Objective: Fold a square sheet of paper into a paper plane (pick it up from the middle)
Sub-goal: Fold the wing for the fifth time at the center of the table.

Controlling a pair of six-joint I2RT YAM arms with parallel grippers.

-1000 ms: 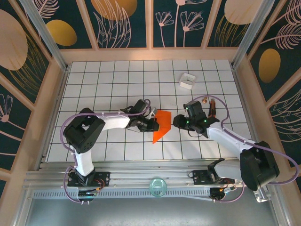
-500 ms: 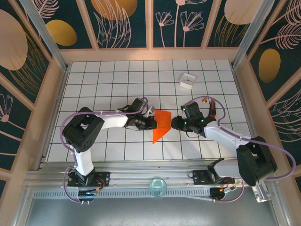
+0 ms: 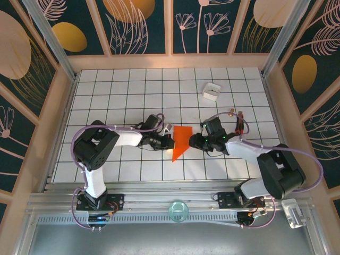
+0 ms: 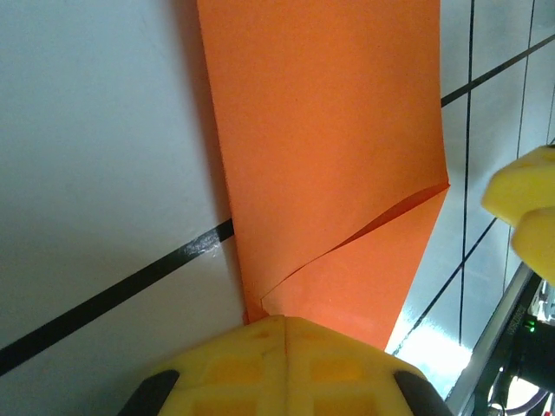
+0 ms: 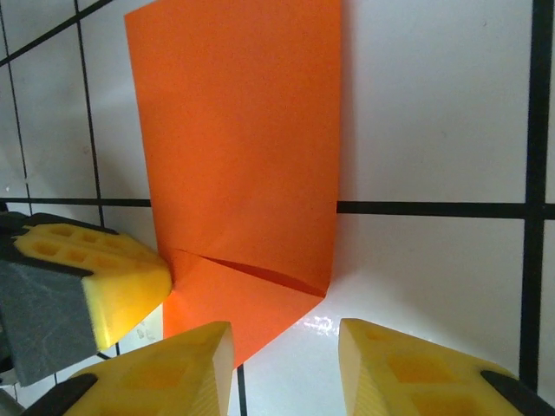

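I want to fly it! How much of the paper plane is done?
Done: the thin orange-red paper sheet lies on the white tiled table with some folds, tapering to a point. In hand: the left gripper, shut, meets one edge; the right gripper, open, faces the opposite edge. Left: no slim dart shape yet, so more folds.

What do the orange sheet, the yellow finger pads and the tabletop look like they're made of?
Orange paper sheet: thin matte paper, going by its sharp creases and lifted flap.
Yellow finger pads: matte, moulded square pockets, likely soft rubber or foam.
Tabletop: smooth glossy white panel with black grid lines, glare beside the sheet; laminate or plastic, unclear.
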